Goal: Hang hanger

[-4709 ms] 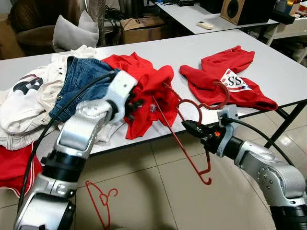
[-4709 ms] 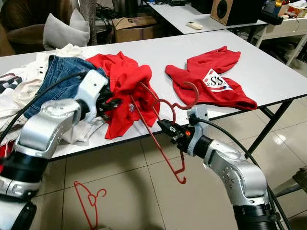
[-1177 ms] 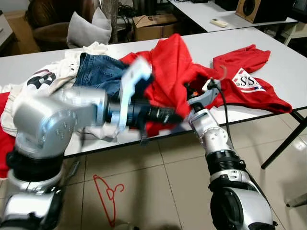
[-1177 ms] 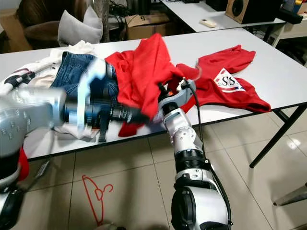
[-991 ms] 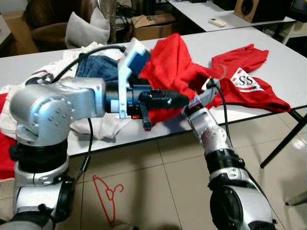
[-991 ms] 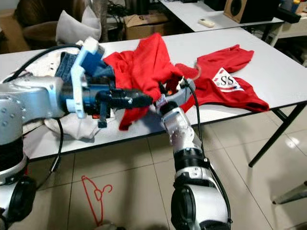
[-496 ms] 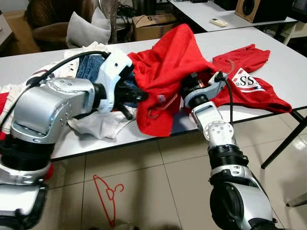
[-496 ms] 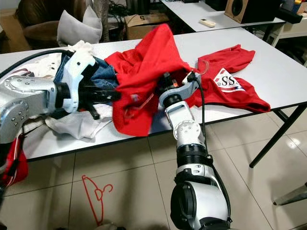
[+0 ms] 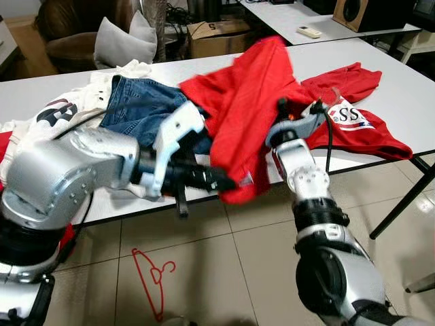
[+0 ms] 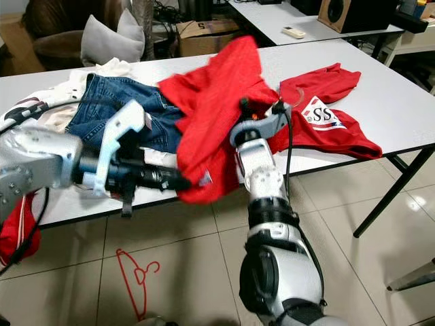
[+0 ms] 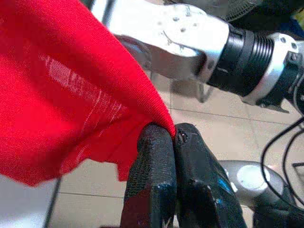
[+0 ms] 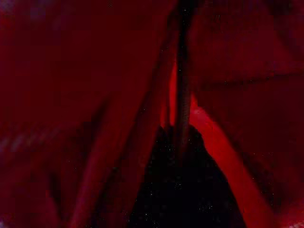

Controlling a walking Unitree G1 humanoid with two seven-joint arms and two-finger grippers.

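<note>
A red shirt (image 9: 245,102) is lifted off the white table (image 9: 401,81) and hangs stretched over the front edge. My left gripper (image 9: 228,183) is shut on its lower hem, just in front of the table edge; in the left wrist view the fingertips (image 11: 159,142) pinch the red cloth (image 11: 71,95). My right arm (image 9: 302,170) reaches up under the shirt, its gripper hidden by cloth there. In the right wrist view, inside dark red fabric, my right gripper (image 12: 176,142) is shut on a thin hanger wire (image 12: 183,71).
A second red shirt (image 9: 357,125) with an SS print lies on the table's right. Jeans (image 9: 139,105) and white clothes (image 9: 61,112) are piled on the left. A red hanger (image 9: 153,278) lies on the tiled floor. A table leg (image 9: 401,204) slants at the right.
My left gripper has swung from beside the jeans out past the table edge and pulled the shirt's hem up and forward. The right arm has stayed inside the shirt.
</note>
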